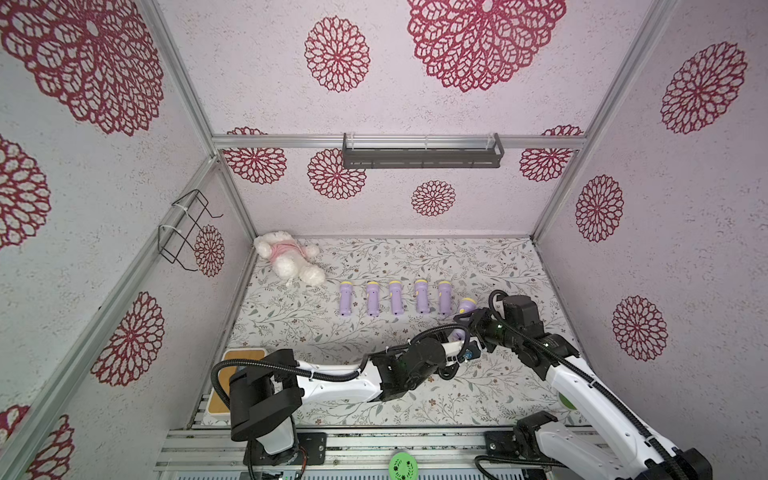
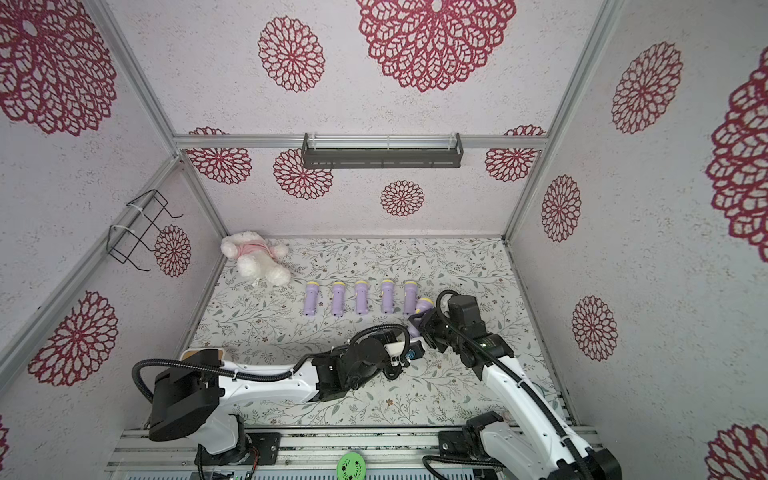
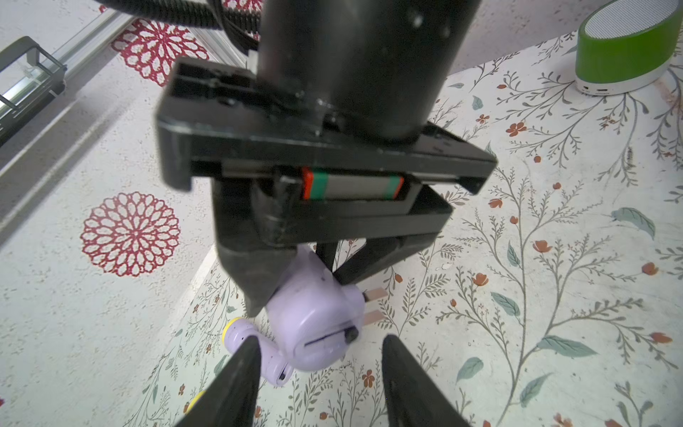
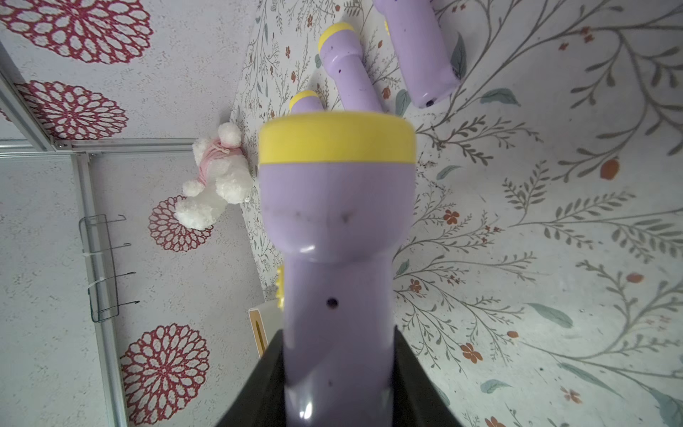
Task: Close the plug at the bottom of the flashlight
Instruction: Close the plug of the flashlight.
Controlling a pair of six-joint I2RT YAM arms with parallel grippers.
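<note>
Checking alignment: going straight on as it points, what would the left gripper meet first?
Likely the bottom end of the flashlight that the right gripper holds; exact depth is unclear.

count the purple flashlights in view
6. five lie in a row on the table; the sixth flashlight is held by the right gripper. none seems hidden

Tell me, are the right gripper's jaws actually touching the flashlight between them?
Touching. In the right wrist view the right gripper has its jaws pressed flat against both sides of the flashlight, with no gap showing on either side.
</note>
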